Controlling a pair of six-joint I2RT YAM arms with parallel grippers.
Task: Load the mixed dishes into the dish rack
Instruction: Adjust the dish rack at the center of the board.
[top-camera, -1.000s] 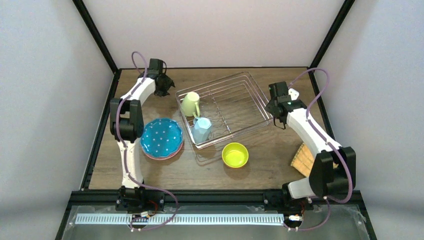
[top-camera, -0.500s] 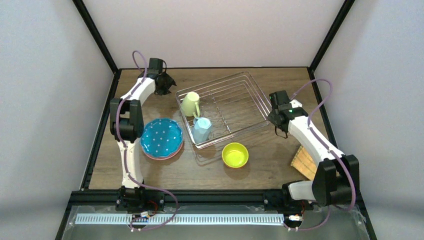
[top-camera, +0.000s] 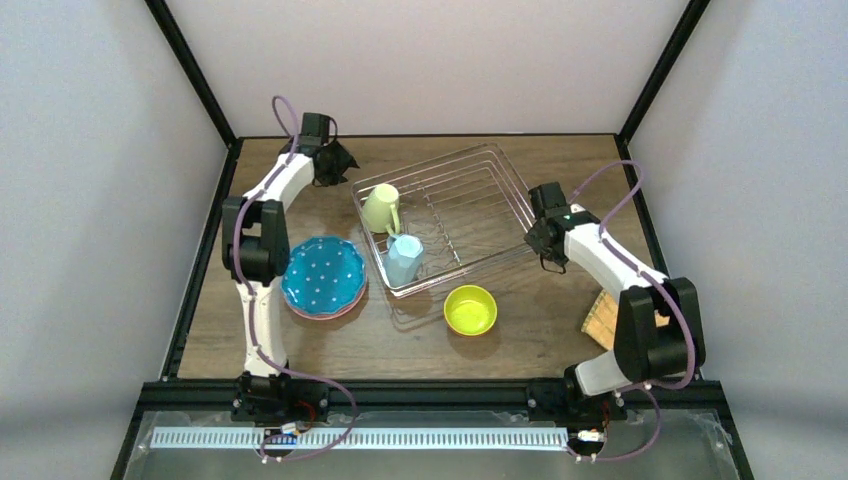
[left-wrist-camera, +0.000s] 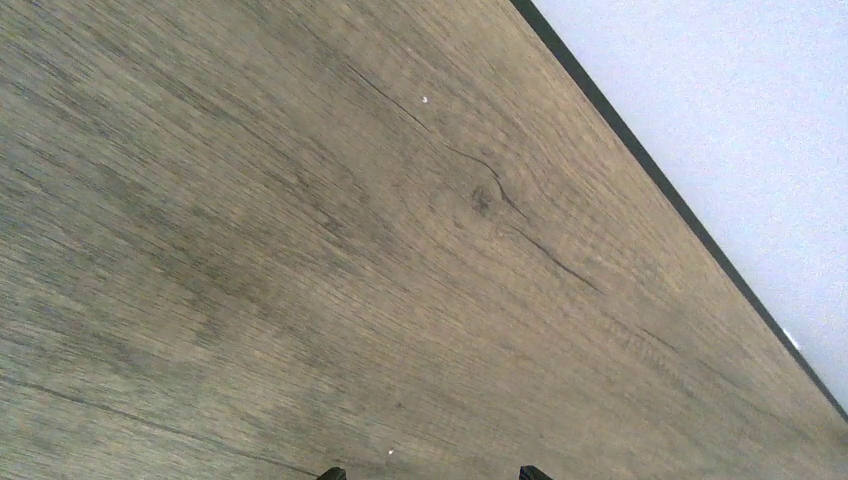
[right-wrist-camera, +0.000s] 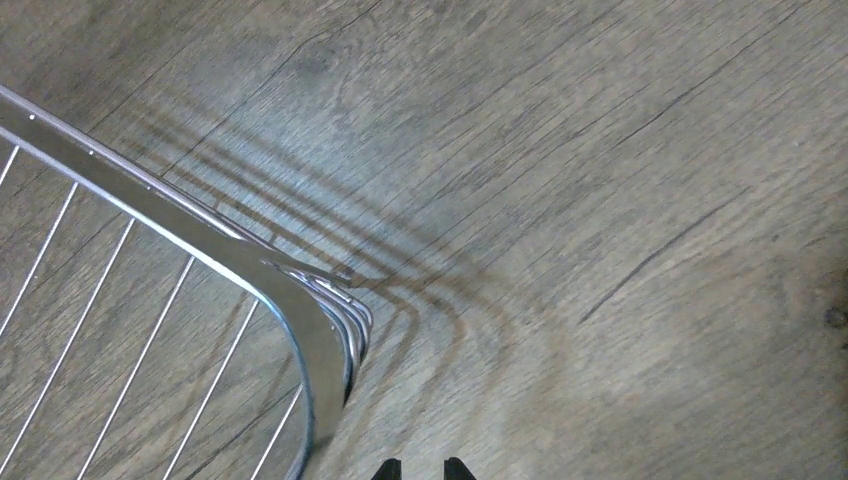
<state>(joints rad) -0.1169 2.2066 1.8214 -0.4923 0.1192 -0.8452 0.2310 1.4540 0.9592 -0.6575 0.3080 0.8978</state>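
Shifted left since 1 second ago: right gripper (top-camera: 546, 250), now over right corner of rack (top-camera: 480, 205), fingertips barely parted, gripping nothing. Left gripper (top-camera: 338, 160) at upper left, spread wide, empty. Green mug (top-camera: 381, 208) and blue mug (top-camera: 404, 258) in rack's left end. Bowl (top-camera: 470, 309) below rack, plates (top-camera: 322, 276) at left, both on table (top-camera: 520, 320).

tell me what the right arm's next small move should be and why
Probably swing the right gripper toward the lime bowl, widening its jaws on the way. The jaws stand only slightly apart and hold nothing, over bare table beside the dish rack corner. The bowl looks like the nearest dish outside the rack, while the pale green mug and light blue mug already sit inside.
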